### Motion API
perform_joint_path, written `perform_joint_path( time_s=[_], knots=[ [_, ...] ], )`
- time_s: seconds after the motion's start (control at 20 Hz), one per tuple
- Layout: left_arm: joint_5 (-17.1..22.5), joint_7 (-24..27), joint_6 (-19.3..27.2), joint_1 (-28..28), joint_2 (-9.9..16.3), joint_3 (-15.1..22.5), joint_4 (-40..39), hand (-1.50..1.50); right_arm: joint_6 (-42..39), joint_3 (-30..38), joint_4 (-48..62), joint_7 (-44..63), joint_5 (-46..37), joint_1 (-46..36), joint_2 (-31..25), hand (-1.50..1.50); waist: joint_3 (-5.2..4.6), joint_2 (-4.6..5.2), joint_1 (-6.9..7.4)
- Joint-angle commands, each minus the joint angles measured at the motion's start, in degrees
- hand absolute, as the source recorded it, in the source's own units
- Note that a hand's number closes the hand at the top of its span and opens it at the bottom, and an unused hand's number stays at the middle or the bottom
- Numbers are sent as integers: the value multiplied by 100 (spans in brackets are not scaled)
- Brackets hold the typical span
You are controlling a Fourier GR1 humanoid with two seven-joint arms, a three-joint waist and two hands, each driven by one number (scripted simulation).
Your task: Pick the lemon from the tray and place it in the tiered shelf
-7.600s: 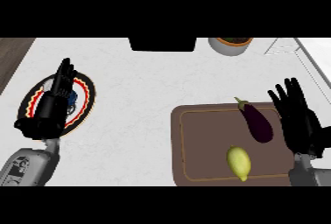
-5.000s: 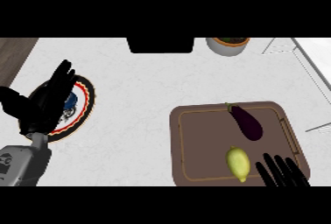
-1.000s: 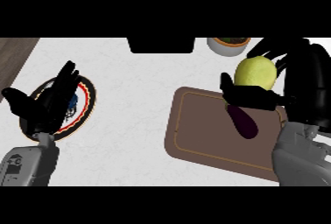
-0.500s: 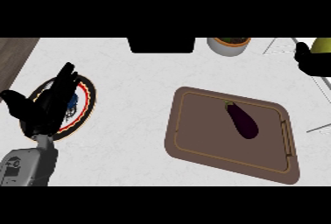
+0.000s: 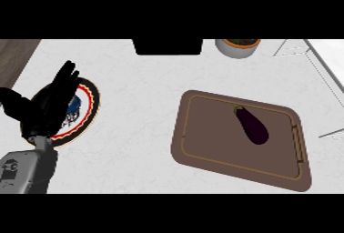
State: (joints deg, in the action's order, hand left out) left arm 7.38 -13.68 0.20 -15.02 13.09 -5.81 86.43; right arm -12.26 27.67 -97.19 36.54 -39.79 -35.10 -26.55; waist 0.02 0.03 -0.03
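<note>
The brown tray (image 5: 201,150) lies at the right of the white counter, holding only a purple eggplant (image 5: 250,124). No lemon shows in the head view. My right hand is out of view as well. My left hand (image 5: 47,107) rests open at the left, fingers straight and pointing up, over a round plate (image 5: 88,111). White bars of the tiered shelf (image 5: 322,63) run along the right edge.
A grey pot with a brown top (image 5: 238,46) stands at the back, next to a dark block (image 5: 168,46). The plate has a red-and-black rim and a blue mark in its middle. A dark wood strip (image 5: 17,54) borders the counter's back left.
My right hand lifted the lemon off the tray, carried it up and right, and has left the view with it. The tray has shifted slightly. The left hand stays over the plate.
</note>
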Motion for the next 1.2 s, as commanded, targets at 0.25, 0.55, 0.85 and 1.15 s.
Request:
perform_joint_path(
  time_s=[0.25,0.55,0.85,1.15],
  knots=[
    [-113,-353,67,140,-150,151,444,0,552,452,1110,-1145,401,488,-475,150,-1,-3,29],
    [-66,-60,-97,-311,-80,-65,-320,0,774,843,2400,-2149,803,507,-1014,150,-1,8,18],
    [-156,-337,106,-429,-147,-80,-39,0,953,955,2919,-2711,1025,669,-1336,150,0,7,15],
    [-238,-136,-2,205,-264,105,422,0,1837,1200,3377,-2472,740,926,-1203,-150,1,9,46]
  ],
)
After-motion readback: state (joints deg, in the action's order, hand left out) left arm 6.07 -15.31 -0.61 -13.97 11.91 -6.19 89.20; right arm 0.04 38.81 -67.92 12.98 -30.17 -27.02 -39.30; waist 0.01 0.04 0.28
